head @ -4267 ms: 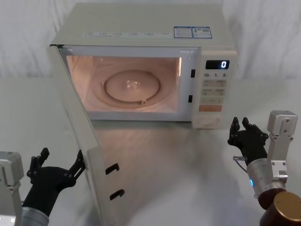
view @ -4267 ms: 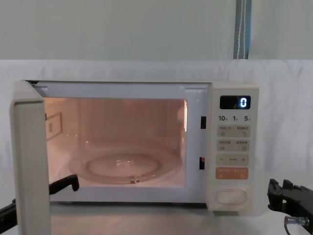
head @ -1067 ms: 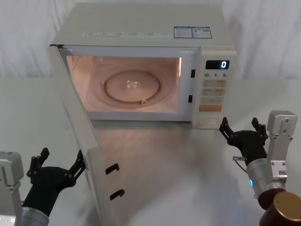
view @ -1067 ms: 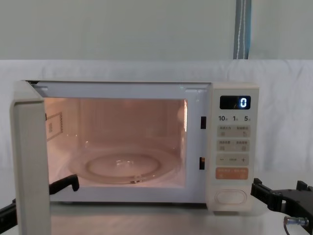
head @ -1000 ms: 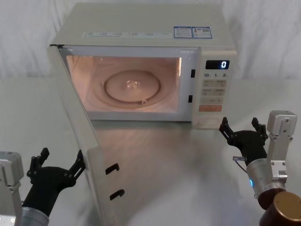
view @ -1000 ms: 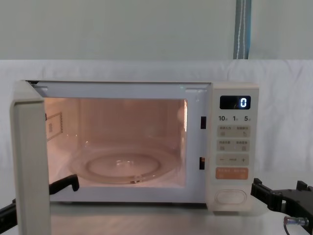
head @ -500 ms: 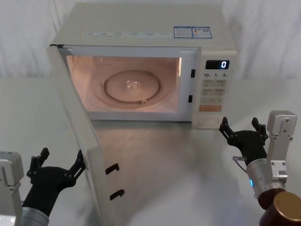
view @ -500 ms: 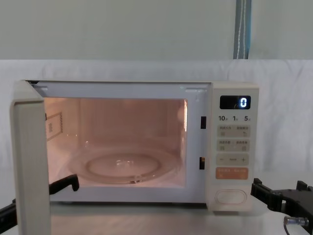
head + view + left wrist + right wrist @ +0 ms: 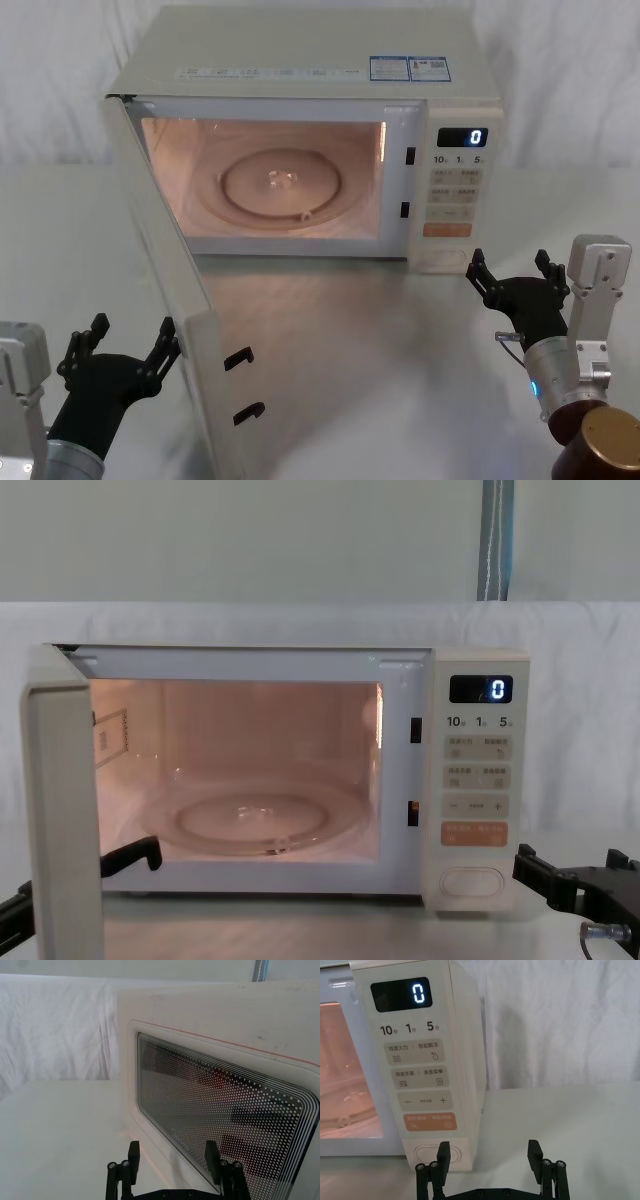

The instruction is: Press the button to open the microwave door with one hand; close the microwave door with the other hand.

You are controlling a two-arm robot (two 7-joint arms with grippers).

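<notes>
On the table: microwave door swung wide, cavity lit | button cream pill | both grippers' fingers spread

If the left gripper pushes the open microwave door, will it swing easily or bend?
The microwave door looks like a rigid framed panel, so it should swing, not bend. It stands wide open, hinged at its left edge. The left gripper, jaws open, sits beside its outer face.

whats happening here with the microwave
The microwave door stands swung wide open, cavity lit, so the button step looks done. The right gripper hovers open just in front of the control panel. The left gripper sits open beside the door's outer face, not clearly touching it, placed to push it shut.
</notes>
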